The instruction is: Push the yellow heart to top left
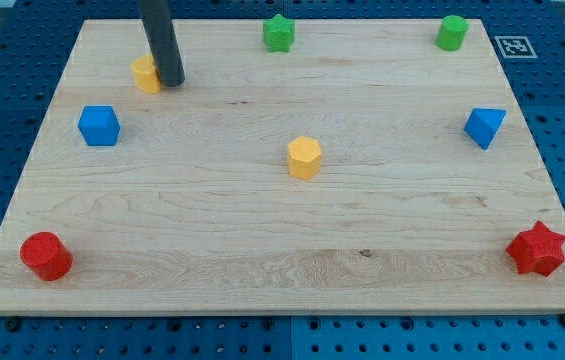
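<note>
Camera view: my tip [172, 82], a bare rod end effector holding nothing, touches the yellow heart's [145, 74] right side, heart near the table's [282, 270] top-left corner.

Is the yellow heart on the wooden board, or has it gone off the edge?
On the board. The yellow heart lies near the top-left corner of the wooden board, inside its edges, with my tip touching its right side.

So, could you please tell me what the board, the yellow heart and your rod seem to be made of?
The board looks like pale wood with a smooth matte finish: grain lines run along it. The yellow heart, touching my tip on the view's left, seems moulded or printed plastic: uniform colour, soft sheen. The rod looks like dark matte metal or plastic; I cannot tell which.
</note>
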You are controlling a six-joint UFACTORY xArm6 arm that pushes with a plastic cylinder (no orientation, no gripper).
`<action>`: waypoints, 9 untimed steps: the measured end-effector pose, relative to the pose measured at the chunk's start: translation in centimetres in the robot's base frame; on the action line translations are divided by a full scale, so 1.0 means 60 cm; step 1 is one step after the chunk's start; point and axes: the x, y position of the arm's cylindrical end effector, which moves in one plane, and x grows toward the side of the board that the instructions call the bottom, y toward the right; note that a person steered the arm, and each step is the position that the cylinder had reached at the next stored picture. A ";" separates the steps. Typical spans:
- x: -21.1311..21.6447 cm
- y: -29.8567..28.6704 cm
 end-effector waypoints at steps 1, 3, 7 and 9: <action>0.023 -0.007; 0.029 -0.031; -0.018 -0.117; -0.009 -0.158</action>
